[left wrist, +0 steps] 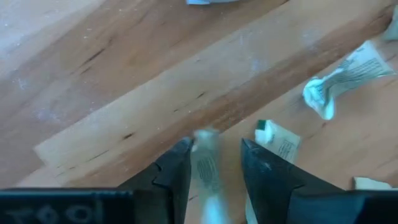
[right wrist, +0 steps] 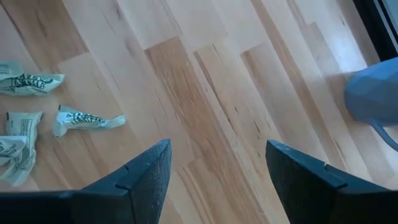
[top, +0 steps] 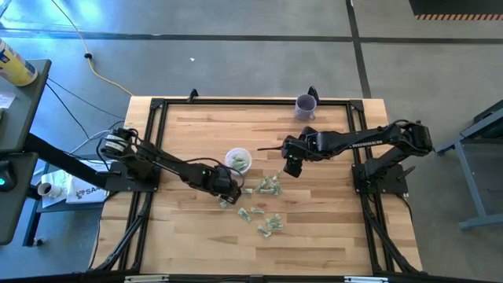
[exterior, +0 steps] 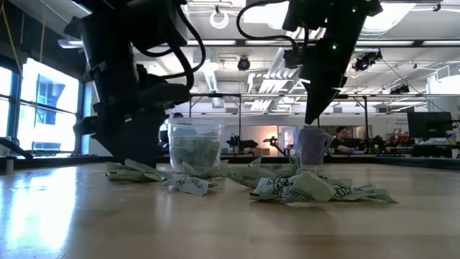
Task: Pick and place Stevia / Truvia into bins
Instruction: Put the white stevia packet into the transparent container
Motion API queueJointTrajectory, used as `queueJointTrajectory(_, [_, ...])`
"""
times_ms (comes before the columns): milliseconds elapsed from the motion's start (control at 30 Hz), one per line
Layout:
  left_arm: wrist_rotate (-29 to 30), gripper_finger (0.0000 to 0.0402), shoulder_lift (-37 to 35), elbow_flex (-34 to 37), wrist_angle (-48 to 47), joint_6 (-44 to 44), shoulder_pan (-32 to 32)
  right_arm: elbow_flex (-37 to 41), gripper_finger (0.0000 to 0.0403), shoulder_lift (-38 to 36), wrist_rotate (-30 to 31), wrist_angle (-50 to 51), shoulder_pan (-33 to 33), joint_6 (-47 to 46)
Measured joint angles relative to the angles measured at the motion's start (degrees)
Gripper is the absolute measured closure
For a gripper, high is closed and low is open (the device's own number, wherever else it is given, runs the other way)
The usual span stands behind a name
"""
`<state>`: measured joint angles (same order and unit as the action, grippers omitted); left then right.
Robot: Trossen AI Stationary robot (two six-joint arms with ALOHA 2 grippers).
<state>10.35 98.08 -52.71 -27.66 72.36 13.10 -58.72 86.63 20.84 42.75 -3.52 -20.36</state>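
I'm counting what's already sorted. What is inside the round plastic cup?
The cup holds green and white packets, seen through its wall and from above. How many cannot be told; the lower ones are covered.

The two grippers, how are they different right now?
The left gripper is down at the table with a packet between its fingers; the right gripper is open with nothing between its fingers. The left gripper sits below the cup in the high view, among packets; the right gripper is to the cup's right, over bare wood. Both are dark and two-fingered.
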Motion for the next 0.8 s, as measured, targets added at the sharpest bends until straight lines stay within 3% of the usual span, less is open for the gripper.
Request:
queueJointTrajectory(167, [-0.12,0.0262,0.53,-0.15,-1.32,0.09,0.00,0.00,0.0151,0.00,0.00,0.29,0.01,-0.07])
queueJointTrajectory(400, [0.48,0.0375,0.59,-0.16,-6.98,-3.66,0.00,0.00,0.0151,0.00,0.10,0.25,-0.01,0.00])
queueJointTrajectory(600, [-1.16,0.0366,-2.75,0.50,-14.97,-6.17,-0.52,0.00,0.0151,0.00,0.19,0.29,0.00,0.07])
queueJointTrajectory(700, [-1.33,0.0375,-8.62,0.35,-17.29,-6.24,-2.15,0.00,0.0151,0.00,0.37,0.26,0.01,1.28])
queueJointTrajectory(800, [2.06,0.0379,-15.90,0.43,-16.67,-7.79,-4.70,0.00,0.0151,0.00,1.32,0.29,0.13,2.89])
